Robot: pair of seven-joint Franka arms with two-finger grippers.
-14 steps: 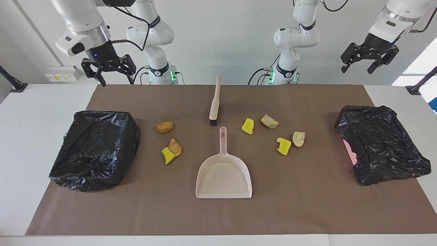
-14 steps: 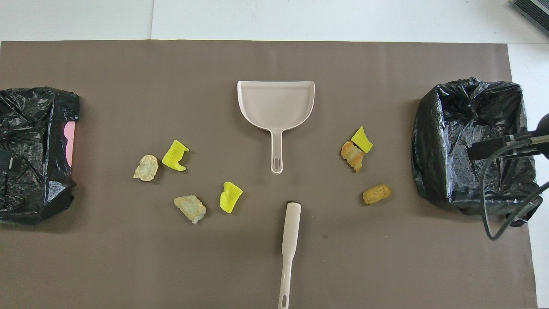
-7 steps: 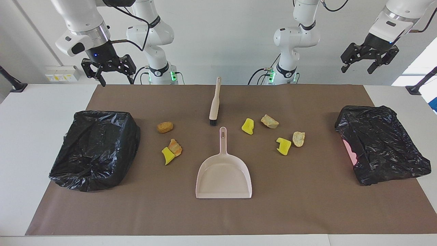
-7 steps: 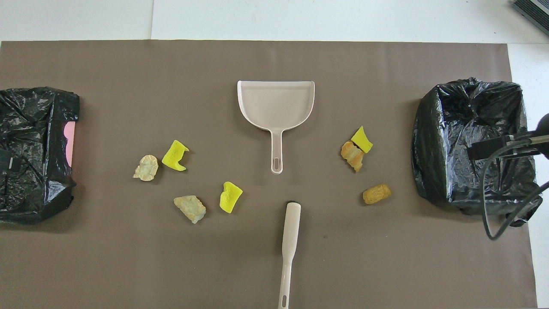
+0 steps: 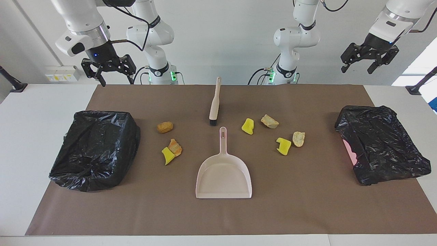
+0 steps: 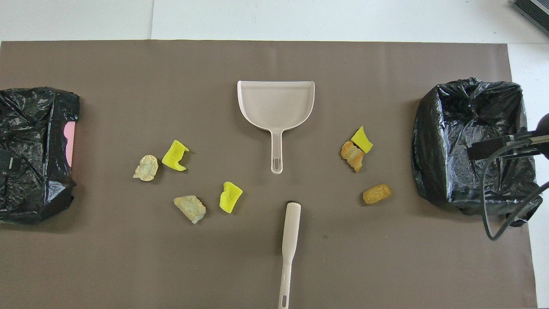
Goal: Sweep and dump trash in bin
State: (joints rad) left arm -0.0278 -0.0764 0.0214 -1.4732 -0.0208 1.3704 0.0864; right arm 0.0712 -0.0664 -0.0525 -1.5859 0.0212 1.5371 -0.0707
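— Where are the end effectors?
— Left end effector (image 5: 369,62) and right end effector (image 5: 106,70) hang released above the two bins.
— And the trash?
— Past the brush (image 5: 214,100), trash (image 5: 283,146) lies scattered beside the dustpan (image 5: 223,174), between two bins (image 5: 95,148).

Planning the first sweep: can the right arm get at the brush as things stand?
Probably yes. The brush lies alone on the mat, handle toward the robots, nothing on it; the right tool hangs open above that arm's end.
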